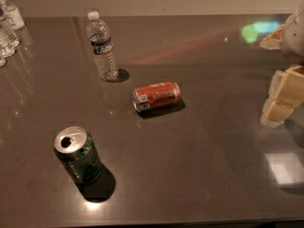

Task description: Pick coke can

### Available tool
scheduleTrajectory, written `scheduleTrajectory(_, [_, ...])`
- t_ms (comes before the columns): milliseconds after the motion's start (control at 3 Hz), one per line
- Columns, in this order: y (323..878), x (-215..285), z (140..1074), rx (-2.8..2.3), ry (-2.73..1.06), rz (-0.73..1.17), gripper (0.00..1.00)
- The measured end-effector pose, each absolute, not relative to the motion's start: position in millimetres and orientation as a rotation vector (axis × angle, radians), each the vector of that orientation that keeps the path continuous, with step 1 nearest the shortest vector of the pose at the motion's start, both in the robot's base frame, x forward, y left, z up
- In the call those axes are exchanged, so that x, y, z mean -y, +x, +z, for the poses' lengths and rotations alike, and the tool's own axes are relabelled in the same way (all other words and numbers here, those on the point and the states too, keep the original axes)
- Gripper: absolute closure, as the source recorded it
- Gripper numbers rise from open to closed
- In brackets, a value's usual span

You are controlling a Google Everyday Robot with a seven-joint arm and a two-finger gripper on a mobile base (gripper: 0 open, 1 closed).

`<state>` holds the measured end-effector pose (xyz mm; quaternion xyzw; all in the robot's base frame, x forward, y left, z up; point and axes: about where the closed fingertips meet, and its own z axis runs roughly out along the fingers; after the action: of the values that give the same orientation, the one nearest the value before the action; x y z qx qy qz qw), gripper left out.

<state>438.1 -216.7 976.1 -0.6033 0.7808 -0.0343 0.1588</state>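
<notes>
The coke can point(156, 96), red-orange with white lettering, a white label patch and silver ends, lies on its side near the middle of the dark table point(199, 165). My gripper point(283, 96) is at the right edge of the camera view, pale and blocky, well to the right of the can and apart from it. Most of the arm is out of view.
A dark green can point(78, 156) with an open silver top stands at the front left. A clear water bottle point(102, 46) stands behind the coke can to the left. More bottles point(7, 25) crowd the far left corner. A wall runs behind the table.
</notes>
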Motion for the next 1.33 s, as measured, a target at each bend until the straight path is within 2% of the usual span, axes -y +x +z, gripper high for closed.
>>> scheduleTrajectory(667, [447.3,211.3,971.1,-2.206,-1.761,-0.068,0.0])
scheduleTrajectory(1333, [479.3,178.8,946.2,-2.124,-1.853,0.023,0.0])
